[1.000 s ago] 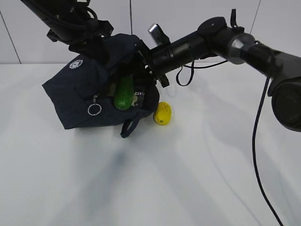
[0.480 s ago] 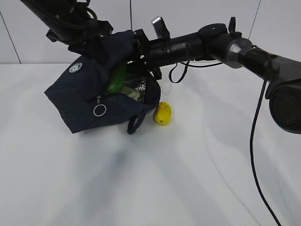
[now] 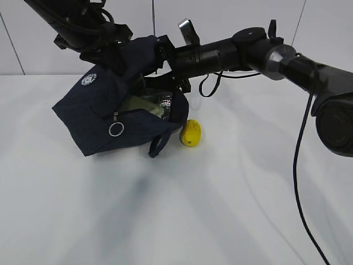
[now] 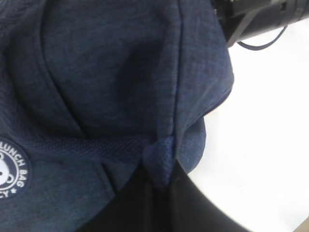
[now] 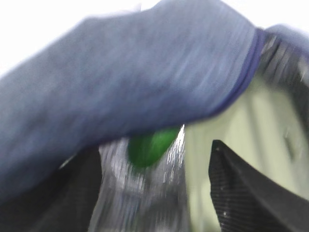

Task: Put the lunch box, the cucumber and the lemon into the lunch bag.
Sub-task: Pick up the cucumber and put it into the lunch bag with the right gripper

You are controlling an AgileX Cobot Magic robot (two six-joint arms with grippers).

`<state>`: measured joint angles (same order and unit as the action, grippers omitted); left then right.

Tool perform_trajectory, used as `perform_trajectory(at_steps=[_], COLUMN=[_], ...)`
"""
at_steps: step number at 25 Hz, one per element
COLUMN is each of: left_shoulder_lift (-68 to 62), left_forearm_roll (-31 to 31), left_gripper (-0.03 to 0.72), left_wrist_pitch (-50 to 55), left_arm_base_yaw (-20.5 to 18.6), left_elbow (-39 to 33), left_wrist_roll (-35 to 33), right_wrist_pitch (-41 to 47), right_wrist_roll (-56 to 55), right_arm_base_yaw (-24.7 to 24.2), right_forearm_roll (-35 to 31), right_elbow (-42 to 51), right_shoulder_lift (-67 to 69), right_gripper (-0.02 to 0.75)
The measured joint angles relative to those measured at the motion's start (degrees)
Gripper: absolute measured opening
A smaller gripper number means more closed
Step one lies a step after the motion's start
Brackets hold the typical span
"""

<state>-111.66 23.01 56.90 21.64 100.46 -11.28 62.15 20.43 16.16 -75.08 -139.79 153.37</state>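
Note:
The navy lunch bag (image 3: 99,113) lies tilted on the table with its mouth facing right. My left gripper (image 4: 161,180) is shut on a fold of the lunch bag (image 4: 120,72) at its top edge and holds it up. My right gripper (image 5: 157,162) is inside the mouth, open, with both fingers wide apart. The cucumber (image 5: 150,144) lies just past them on the silver lining, free of the fingers. The lunch box (image 3: 142,105) shows its pale green lid inside the bag, and the lunch box (image 5: 256,125) fills the right of the right wrist view. The lemon (image 3: 191,133) sits on the table beside the bag's mouth.
A loop handle (image 3: 157,146) of the bag hangs onto the table next to the lemon. The right arm's black cable (image 3: 300,165) trails down at the right. The white table (image 3: 193,210) runs to a pale wall behind.
The cucumber, held at the bag's mouth a second ago, has gone inside. My right gripper has opened and let it go. The bag's mouth was lifted slightly.

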Motion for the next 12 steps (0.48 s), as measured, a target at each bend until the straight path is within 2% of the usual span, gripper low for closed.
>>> perform_trajectory(at_steps=[5,9,12], left_shoulder_lift=[0.0,0.0,0.0], left_forearm_roll=[0.0,0.0,-0.1], left_gripper=[-0.003,-0.003,-0.003], left_wrist_pitch=[0.0,0.0,0.0], left_arm_base_yaw=[0.0,0.0,0.0], left_elbow=[0.0,0.0,0.0], left_wrist_roll=[0.1,0.1,0.1], right_wrist_pitch=[1.0,5.8,6.8], right_wrist_roll=[0.1,0.1,-1.6], right_arm_base_yaw=[-0.1,-1.4,-2.6], right_forearm_roll=[0.2,0.9,5.2], right_elbow=[0.0,-0.9,-3.1], right_shoulder_lift=[0.0,0.0,0.0], right_gripper=[0.527,0.526,0.526])
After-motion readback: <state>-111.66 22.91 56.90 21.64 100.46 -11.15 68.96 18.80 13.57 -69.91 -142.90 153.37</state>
